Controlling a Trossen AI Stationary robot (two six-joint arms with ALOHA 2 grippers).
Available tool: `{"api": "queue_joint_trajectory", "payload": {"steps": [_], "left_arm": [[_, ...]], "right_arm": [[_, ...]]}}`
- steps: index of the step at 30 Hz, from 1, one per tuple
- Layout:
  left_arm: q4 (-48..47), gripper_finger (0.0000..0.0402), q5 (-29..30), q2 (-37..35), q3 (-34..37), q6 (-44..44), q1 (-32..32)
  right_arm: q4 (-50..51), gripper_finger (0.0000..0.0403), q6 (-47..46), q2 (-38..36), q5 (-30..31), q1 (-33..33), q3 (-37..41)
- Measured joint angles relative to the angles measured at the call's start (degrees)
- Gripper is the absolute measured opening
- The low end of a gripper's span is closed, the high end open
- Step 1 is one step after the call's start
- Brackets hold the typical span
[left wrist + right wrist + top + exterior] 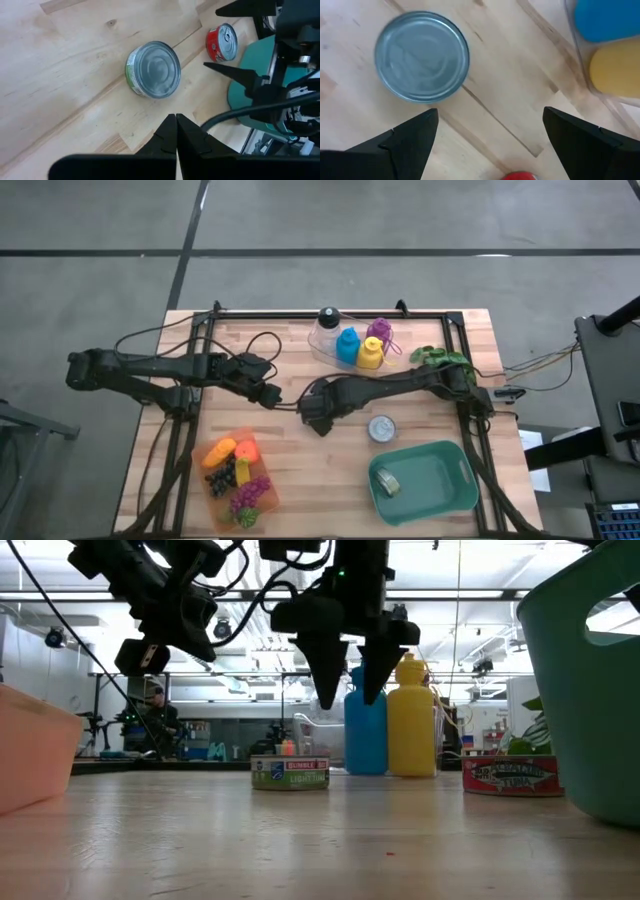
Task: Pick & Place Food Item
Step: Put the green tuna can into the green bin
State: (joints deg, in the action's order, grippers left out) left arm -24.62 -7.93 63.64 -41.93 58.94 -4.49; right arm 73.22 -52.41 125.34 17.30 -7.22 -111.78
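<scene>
Risk: right gripper [487,135] hanging wide open and empty above bench [300,480], green-label tin can [422,56] sitting off to one side of its jaws, not between | cause: descending uncentred, one finger striking lid, tipping or sliding can | left gripper [176,131] waiting pinched shut nearby, crowding approach | teal bin [460,500] well apart

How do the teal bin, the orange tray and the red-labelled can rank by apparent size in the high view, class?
1. Teal bin, clearly largest.
2. Orange tray of toy fruit, a bit smaller.
3. Red-labelled can, by far the smallest.
</scene>
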Motion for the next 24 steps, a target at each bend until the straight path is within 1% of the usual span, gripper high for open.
{"api": "queue_joint_trajectory", "payload": {"steps": [6, 13, 18, 20, 24], "left_arm": [[0.0, 0.0001, -0.02, 0.0, 0.0, -0.14, 0.0], [0.11, 0.0001, -0.01, 0.0, 0.0, -0.47, 0.0], [0.72, 0.0001, 0.34, 1.63, 0.07, -1.35, -0.11], [1.5, 0.0001, 0.2, 3.55, 0.07, -2.3, -0.13], [4.89, 0.0001, -2.3, 8.86, 0.09, -3.48, -0.15]], "right_arm": [[-0.24, 0.0358, 1.54, -0.68, -2.09, -0.11, 0.58], [-2.27, 0.0358, 2.29, -5.15, -3.0, -1.35, 5.23], [-11.2, 0.0358, -0.3, -12.7, -2.05, -1.64, 12.14], [-16.01, 0.0358, -0.73, -16.26, -1.15, -1.62, 15.91], [-27.33, 0.0358, -0.13, -23.14, -0.44, -1.64, 24.25]]}}
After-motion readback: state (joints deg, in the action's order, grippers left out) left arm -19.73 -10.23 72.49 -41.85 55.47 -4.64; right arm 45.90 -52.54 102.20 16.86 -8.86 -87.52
